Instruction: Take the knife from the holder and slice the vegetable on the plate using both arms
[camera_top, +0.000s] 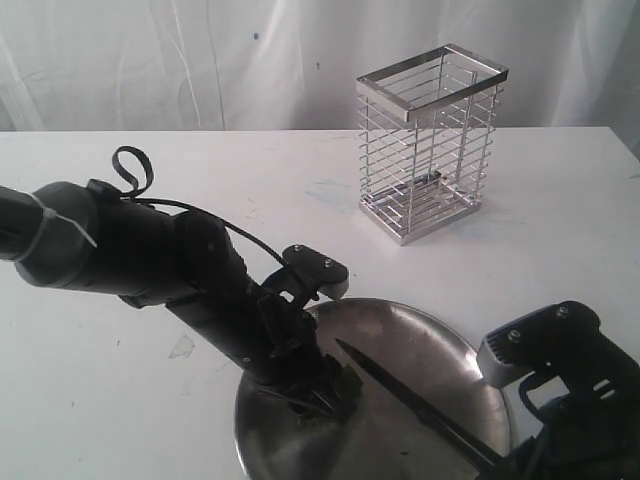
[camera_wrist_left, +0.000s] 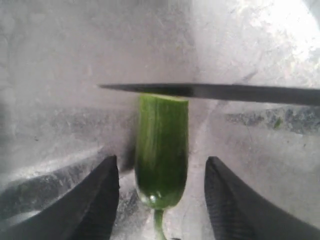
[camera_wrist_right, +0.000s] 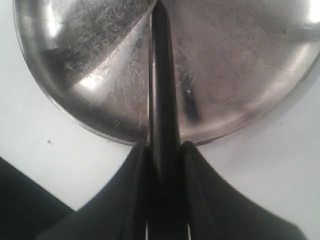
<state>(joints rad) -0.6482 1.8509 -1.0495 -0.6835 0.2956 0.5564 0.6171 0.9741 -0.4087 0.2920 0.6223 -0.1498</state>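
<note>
White tabletop (camera_top: 120, 400) before a pale curtain (camera_top: 150, 60): your left arm (camera_top: 150, 250) reaches in from the left to the plate (camera_top: 430, 330) at the near middle, where the vegetable (camera_wrist_left: 161, 145) lies. Your left gripper (camera_wrist_left: 161, 167) has its fingers apart, one on each side of the vegetable, with a gap showing on both sides. Your right gripper (camera_wrist_right: 165, 147), at the near right, is clamped on the black handle of the knife (camera_wrist_left: 240, 93). Its blade runs leftward over the plate and crosses the vegetable's cut end; contact cannot be told. The holder (camera_top: 430, 140) stands upright at the far right, well apart from the plate.
</note>
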